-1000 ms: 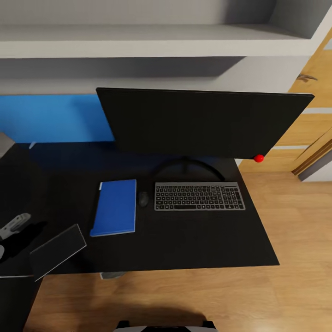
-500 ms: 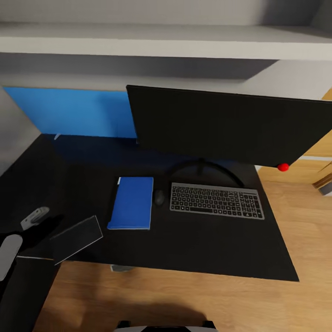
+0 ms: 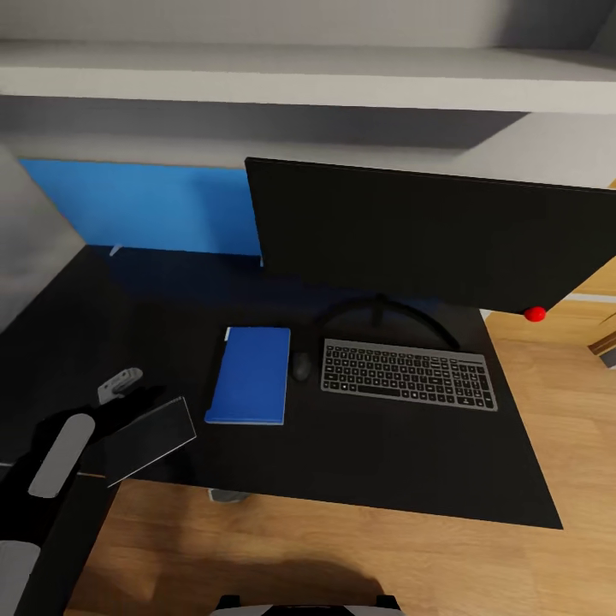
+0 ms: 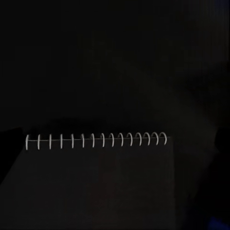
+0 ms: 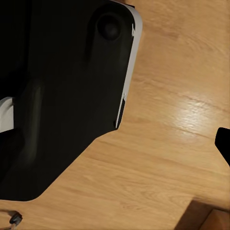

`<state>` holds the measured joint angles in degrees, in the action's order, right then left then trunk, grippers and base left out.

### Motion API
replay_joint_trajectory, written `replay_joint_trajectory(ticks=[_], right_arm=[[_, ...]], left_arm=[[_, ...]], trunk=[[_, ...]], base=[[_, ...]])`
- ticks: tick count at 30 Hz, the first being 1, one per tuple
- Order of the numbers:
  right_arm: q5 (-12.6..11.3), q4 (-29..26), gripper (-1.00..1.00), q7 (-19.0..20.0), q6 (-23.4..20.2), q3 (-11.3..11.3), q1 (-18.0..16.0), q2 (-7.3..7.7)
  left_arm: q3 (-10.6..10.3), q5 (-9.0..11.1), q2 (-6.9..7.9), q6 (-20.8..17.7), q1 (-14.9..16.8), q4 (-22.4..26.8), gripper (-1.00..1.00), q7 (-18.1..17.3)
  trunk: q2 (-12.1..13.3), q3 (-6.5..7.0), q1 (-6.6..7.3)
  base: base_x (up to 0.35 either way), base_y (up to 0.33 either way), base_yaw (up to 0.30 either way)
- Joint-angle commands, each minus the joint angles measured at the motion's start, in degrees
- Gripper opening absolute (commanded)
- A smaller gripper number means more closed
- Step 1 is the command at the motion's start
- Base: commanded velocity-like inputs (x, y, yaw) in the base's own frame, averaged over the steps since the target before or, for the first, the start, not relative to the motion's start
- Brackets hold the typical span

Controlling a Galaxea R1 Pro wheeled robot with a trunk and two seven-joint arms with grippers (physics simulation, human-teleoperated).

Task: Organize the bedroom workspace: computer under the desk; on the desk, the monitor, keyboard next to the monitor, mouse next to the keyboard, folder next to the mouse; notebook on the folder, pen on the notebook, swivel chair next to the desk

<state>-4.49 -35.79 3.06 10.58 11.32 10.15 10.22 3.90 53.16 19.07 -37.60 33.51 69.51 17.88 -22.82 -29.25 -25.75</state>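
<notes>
Head view: black desk (image 3: 402,462) with blue back panel (image 3: 145,205), monitor (image 3: 428,235) standing at the far side on its arc stand. Keyboard (image 3: 408,375) lies just near of the stand, mouse (image 3: 301,366) just left of it, blue folder (image 3: 251,375) just left of the mouse. Left gripper (image 3: 128,411) at the near left is over the dark notebook (image 3: 150,439), which lies at an angle on the desk's near-left edge, well left of the folder. Left wrist view: notebook's white spiral binding (image 4: 96,141) across a dark cover; jaws themselves too dark to see. Right wrist view: wood floor (image 5: 172,143) and dark robot body (image 5: 57,96); can't tell the right jaws' state.
</notes>
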Motion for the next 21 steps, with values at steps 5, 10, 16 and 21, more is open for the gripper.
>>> replay_joint_trajectory(ticks=[5,10,16,21], right_arm=[[-0.5,-0.1,1.00,0.1,0.1,0.2,0.0,0.06],[-0.5,-0.1,1.00,0.1,0.1,0.2,0.0,0.06],[-0.5,0.0,1.00,0.1,0.1,0.2,0.0,0.06],[-0.4,0.0,1.00,0.1,0.0,0.2,0.0,0.05]], left_arm=[[-0.2,0.6,-0.24,0.0,0.2,0.6,1.00,0.4],[-0.2,0.5,-0.17,0.1,0.1,0.9,1.00,0.5],[-0.1,0.4,0.16,0.2,-0.2,0.9,1.00,0.6],[0.0,0.3,0.29,0.2,-0.5,0.8,1.00,0.7]], trunk=[[-0.1,-0.07,-0.03],[-0.1,-0.07,-0.03],[-0.1,-0.07,-0.03],[-0.1,-0.07,-0.03]], base=[[0.000,0.000,0.004],[0.025,0.008,0.001],[0.199,0.073,0.000],[0.141,0.053,0.000]])
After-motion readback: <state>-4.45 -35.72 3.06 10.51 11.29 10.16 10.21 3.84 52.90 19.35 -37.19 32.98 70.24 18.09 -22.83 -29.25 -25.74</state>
